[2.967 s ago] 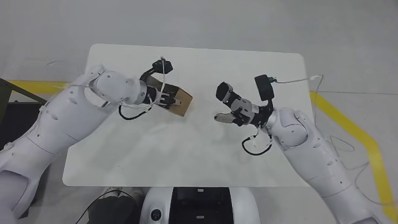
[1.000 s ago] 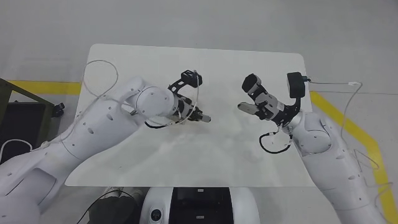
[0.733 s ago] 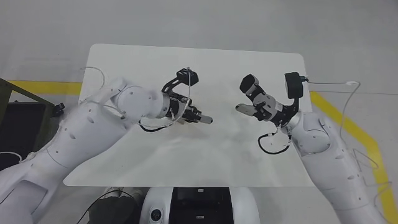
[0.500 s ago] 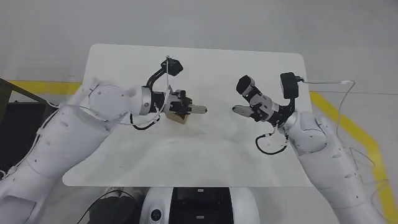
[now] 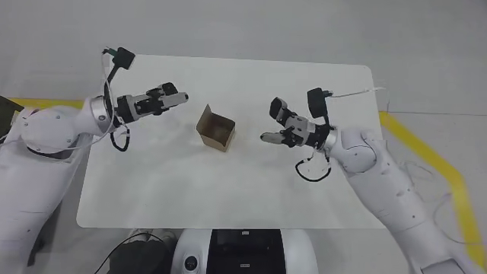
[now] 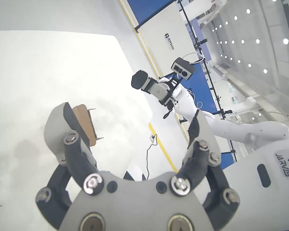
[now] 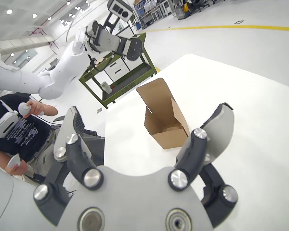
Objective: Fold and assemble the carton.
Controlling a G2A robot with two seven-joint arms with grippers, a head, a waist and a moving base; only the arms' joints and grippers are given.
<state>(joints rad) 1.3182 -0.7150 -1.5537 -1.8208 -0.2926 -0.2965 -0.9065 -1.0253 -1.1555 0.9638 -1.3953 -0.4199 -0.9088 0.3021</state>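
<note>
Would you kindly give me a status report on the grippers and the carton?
Left gripper open, right gripper open, both clear of carton. Carton upright on table between them, top open. Nothing in the way.

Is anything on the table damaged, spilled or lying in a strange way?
Nothing stands out. The carton stands upright on the table, top open, one flap raised, with no visible tear or dent. The left gripper and right gripper are open, apart from it.
</note>
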